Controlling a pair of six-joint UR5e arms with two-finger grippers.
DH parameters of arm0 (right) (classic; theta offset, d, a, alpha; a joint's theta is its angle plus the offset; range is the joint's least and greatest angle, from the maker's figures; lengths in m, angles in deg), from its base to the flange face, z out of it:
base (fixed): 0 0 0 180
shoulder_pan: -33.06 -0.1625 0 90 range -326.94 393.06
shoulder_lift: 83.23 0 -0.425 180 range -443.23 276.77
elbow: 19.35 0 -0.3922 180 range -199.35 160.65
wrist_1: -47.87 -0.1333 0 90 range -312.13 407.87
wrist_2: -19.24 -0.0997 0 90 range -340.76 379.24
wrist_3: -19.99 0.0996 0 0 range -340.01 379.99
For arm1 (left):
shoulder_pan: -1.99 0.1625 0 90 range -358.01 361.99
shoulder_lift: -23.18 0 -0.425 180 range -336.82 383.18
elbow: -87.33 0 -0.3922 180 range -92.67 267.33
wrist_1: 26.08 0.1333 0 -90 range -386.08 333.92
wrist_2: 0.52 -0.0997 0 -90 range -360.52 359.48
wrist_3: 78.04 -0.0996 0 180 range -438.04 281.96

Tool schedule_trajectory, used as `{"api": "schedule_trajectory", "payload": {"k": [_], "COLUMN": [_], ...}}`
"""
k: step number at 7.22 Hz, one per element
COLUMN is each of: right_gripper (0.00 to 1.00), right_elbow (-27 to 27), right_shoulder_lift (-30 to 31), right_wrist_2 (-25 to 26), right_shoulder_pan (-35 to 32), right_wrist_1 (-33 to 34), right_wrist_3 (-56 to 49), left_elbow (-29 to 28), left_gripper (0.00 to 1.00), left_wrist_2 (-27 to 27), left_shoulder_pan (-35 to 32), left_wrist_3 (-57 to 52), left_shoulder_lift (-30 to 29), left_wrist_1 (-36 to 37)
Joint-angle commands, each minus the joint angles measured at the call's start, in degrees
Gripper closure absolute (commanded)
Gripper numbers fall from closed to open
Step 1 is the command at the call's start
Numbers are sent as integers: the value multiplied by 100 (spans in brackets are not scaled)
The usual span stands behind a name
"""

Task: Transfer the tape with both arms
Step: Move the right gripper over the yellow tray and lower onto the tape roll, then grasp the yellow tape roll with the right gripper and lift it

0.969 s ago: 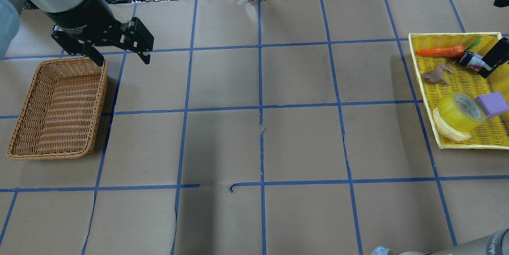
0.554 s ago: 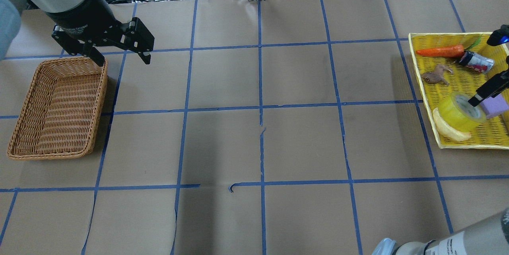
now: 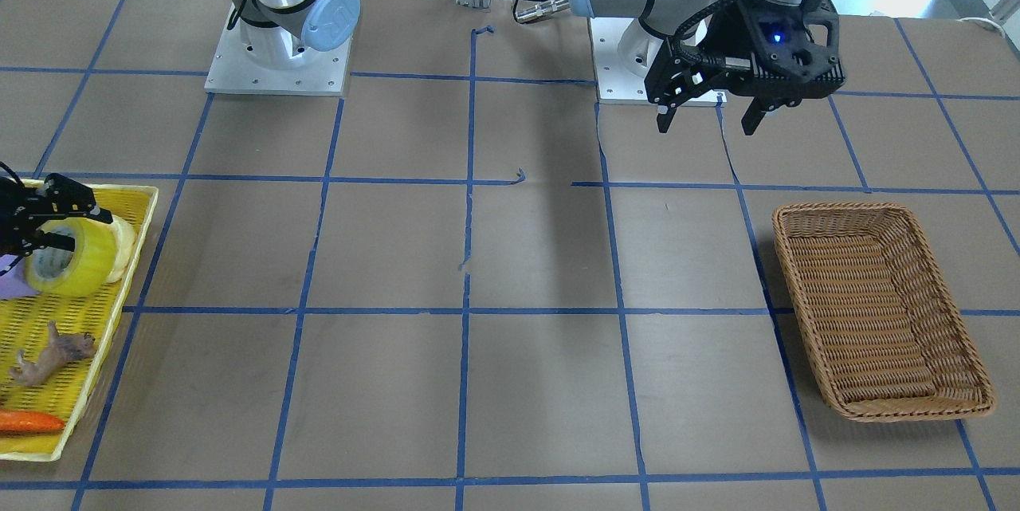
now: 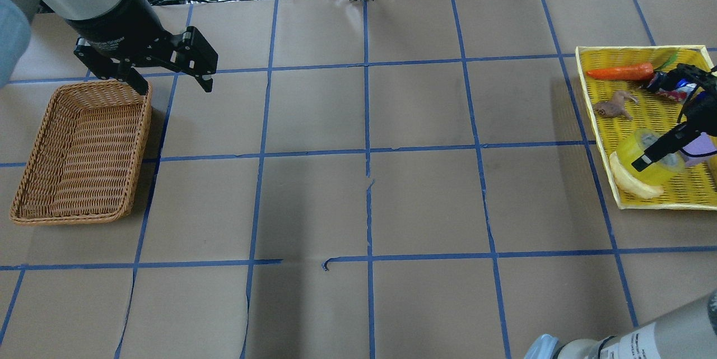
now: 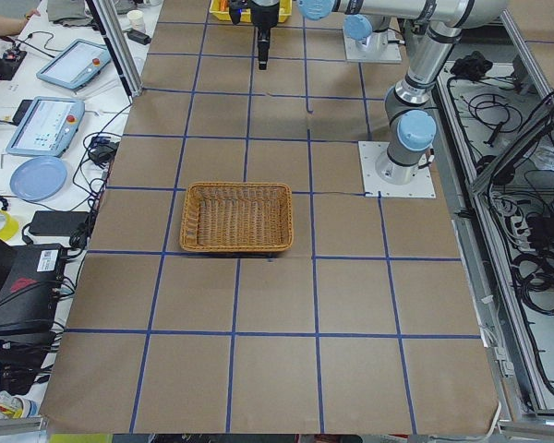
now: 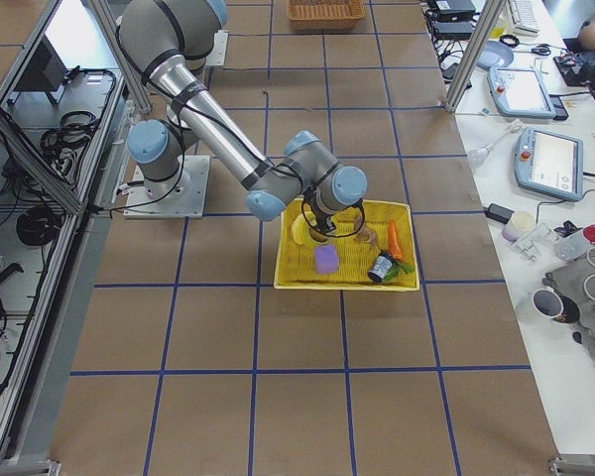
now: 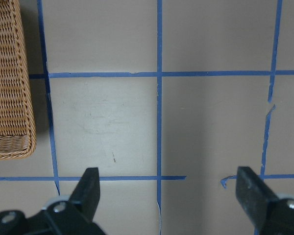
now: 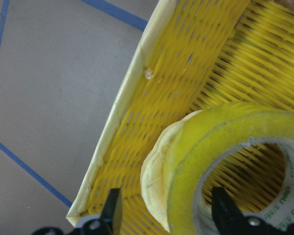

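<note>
Right gripper [image 8: 166,215]: jaws spread, straddling one wall of the tape [image 8: 206,147], one finger outside it and one over the core. The tape lies tilted in the yellow tray [image 8: 152,93], against a pale curved piece [image 8: 154,181]. Left gripper [image 7: 169,193]: jaws spread wide above the table, with the wicker basket [image 7: 10,98] beyond one finger.

tape's white core [image 8: 289,196]: green letters, apparently "neo", cut by the picture's edge
right arm [image 4: 644,339]: label print unreadable
</note>
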Motion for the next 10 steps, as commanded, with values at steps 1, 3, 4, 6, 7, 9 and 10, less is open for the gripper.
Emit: {"api": "schedule_trajectory", "payload": {"k": [1, 3, 4, 6, 7, 9, 10], "right_gripper": [100, 100, 100, 100, 100, 100, 100], "right_elbow": [0, -454, -806, -1422, -1468, -1460, -1460], "right_shoulder_lift": [26, 175, 367, 589, 589, 502, 275], "right_wrist_2": [-12, -29, -21, 154, 138, 155, 138], "right_shoulder_pan": [0, -105, -453, -1628, -2322, -3938, -4538], "right_wrist_1": [107, 73, -75, -472, -420, 368, 728], "right_wrist_3": [39, 625, 950, 2545, 3797, 6155, 7253], "left_elbow": [35, 44, 44, 44, 44, 44, 44], "left_gripper": [0, 0, 0, 0, 0, 0, 0], "left_wrist_2": [-1, 8, 8, 8, 8, 8, 8], "left_shoulder_pan": [0, 0, 0, 0, 0, 0, 0], "left_wrist_3": [-1, -1, -9, -9, -1, -1, -9], "left_shoulder_lift": [7, 15, 24, 24, 24, 24, 33], "left_wrist_1": [51, 51, 51, 51, 51, 51, 51]}}
